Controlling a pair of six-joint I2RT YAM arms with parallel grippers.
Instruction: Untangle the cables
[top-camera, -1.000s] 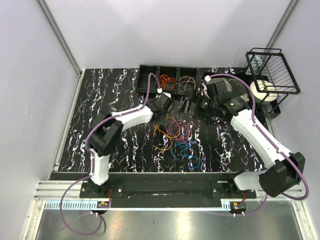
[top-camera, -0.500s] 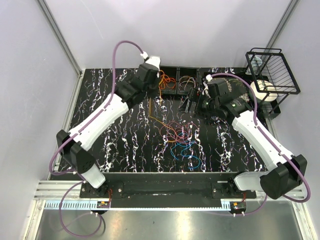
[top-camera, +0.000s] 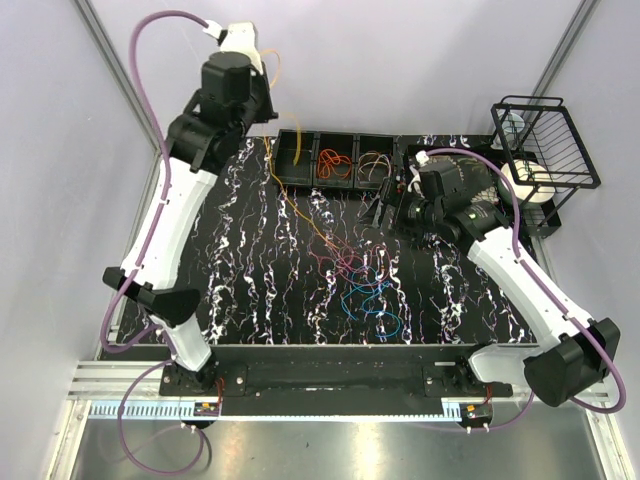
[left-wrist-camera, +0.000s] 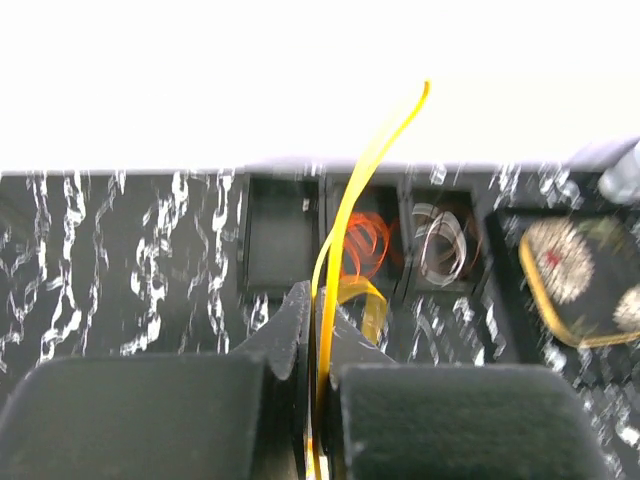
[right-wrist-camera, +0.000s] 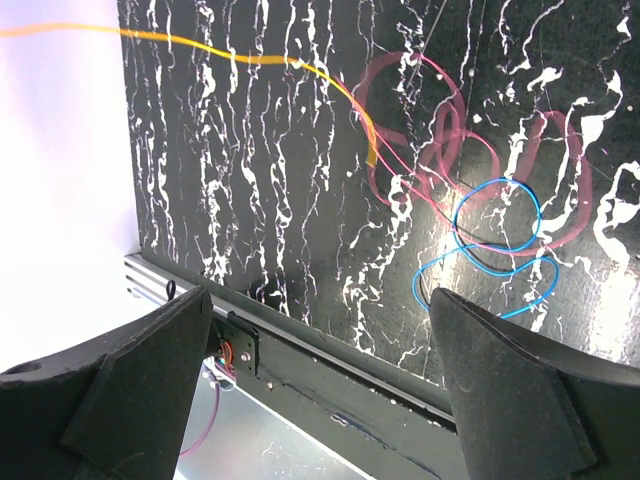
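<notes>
A tangle of cables (top-camera: 360, 275) in pink, blue, red and orange lies mid-table. My left gripper (top-camera: 262, 98) is raised high at the far left and is shut on a yellow cable (top-camera: 285, 195) that runs taut from it down into the tangle. In the left wrist view the jaws (left-wrist-camera: 318, 300) pinch this yellow cable (left-wrist-camera: 340, 230). My right gripper (top-camera: 375, 210) hovers open and empty just beyond the tangle. In the right wrist view it (right-wrist-camera: 330, 340) looks down on pink loops (right-wrist-camera: 450, 150), a blue loop (right-wrist-camera: 495, 225) and the yellow cable (right-wrist-camera: 250, 58).
A black compartment tray (top-camera: 297, 160) at the back holds orange cables (top-camera: 335, 165) and pale cables (top-camera: 375, 165); its left compartment (left-wrist-camera: 280, 240) shows bare. A wire rack (top-camera: 545, 140) and a white roll (top-camera: 525, 180) stand at the back right.
My left arm has swung up and back to the far left, drawing the yellow cable out of the tangle into a long taut line. The right arm has hardly moved.
</notes>
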